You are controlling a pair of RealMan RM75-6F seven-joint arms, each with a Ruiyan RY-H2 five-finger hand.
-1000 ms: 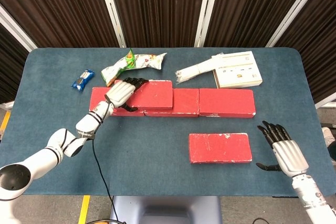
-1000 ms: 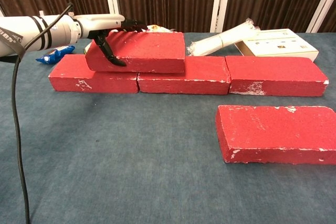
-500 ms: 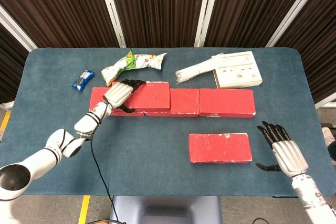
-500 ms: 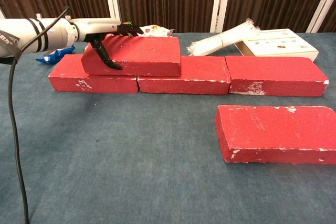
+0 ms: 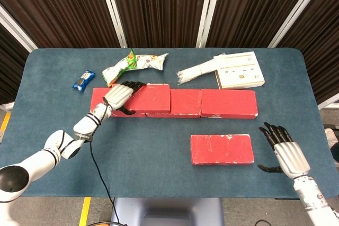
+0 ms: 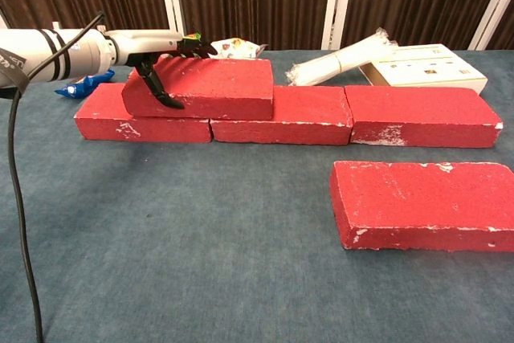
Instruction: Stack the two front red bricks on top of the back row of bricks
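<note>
My left hand [image 5: 119, 95] grips the left end of a red brick [image 6: 205, 86], fingers [image 6: 193, 47] laid over its top and the thumb down its near face. This brick lies on top of the back row of bricks [image 5: 212, 103], across the joint between the row's left and middle bricks, its left end slightly raised in the chest view. My right hand [image 5: 285, 152] hovers at the near right of the tabletop [image 5: 159, 152], fingers spread and holding nothing. Just left of it, apart from it, the second front brick [image 5: 221, 148] lies flat on the tabletop, near the row's right brick. Beyond the row lie a blue packet [image 5: 83, 80] at far left, a green-and-white snack bag [image 5: 132, 65], a white wrapped roll [image 5: 200, 70] and a flat white box [image 5: 241, 72].
</note>
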